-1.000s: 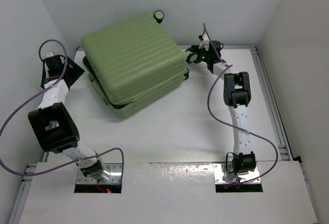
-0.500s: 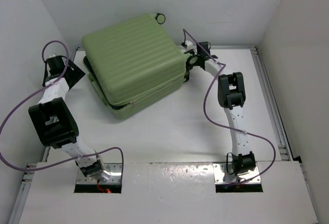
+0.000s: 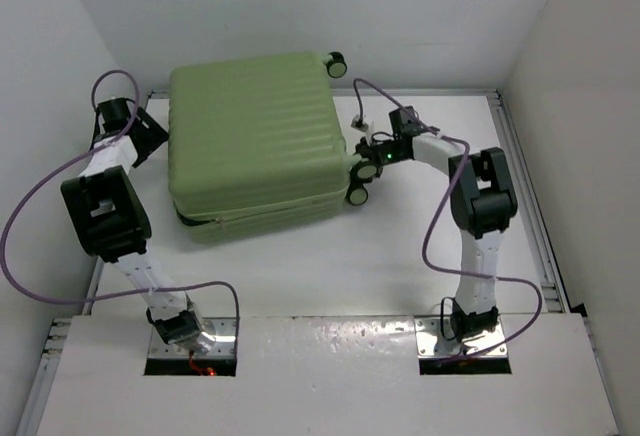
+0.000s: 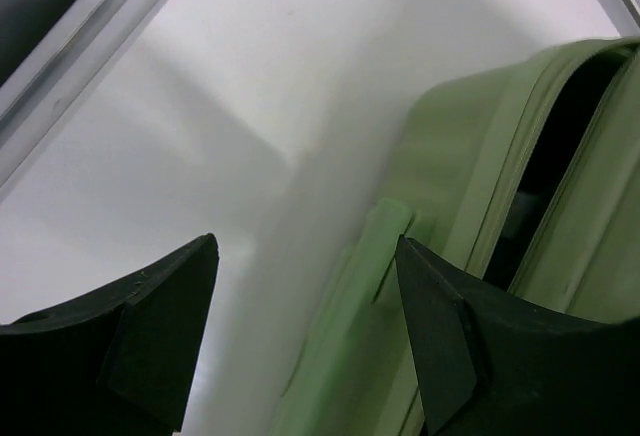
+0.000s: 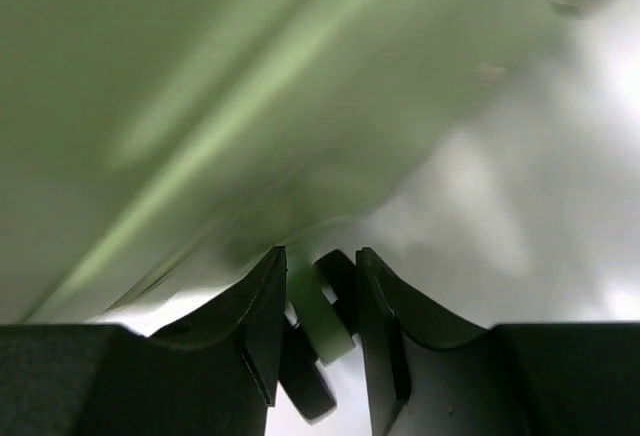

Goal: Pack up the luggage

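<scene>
The luggage (image 3: 255,131), a large light-green ribbed suitcase, lies flat at the back left of the table, its two shells slightly apart along the seam (image 4: 545,166). A black-and-cream wheel (image 3: 336,59) sticks out at its far right corner and another wheel (image 3: 357,194) at its near right corner. My right gripper (image 3: 362,163) is at the luggage's right side, shut on a wheel (image 5: 325,321) that sits between its fingers. My left gripper (image 3: 155,138) stands open at the luggage's left side, nothing between its fingers (image 4: 160,326), beside the green shell (image 4: 440,146).
White walls close in the table at the back and on both sides. A metal rail (image 4: 80,41) runs along the left edge and another rail (image 3: 525,186) along the right. Purple cables (image 3: 40,206) loop off both arms.
The luggage has swung round so its sides now run square to the table. My right gripper came in from the back right and closed on a wheel. The left gripper shifted slightly.
</scene>
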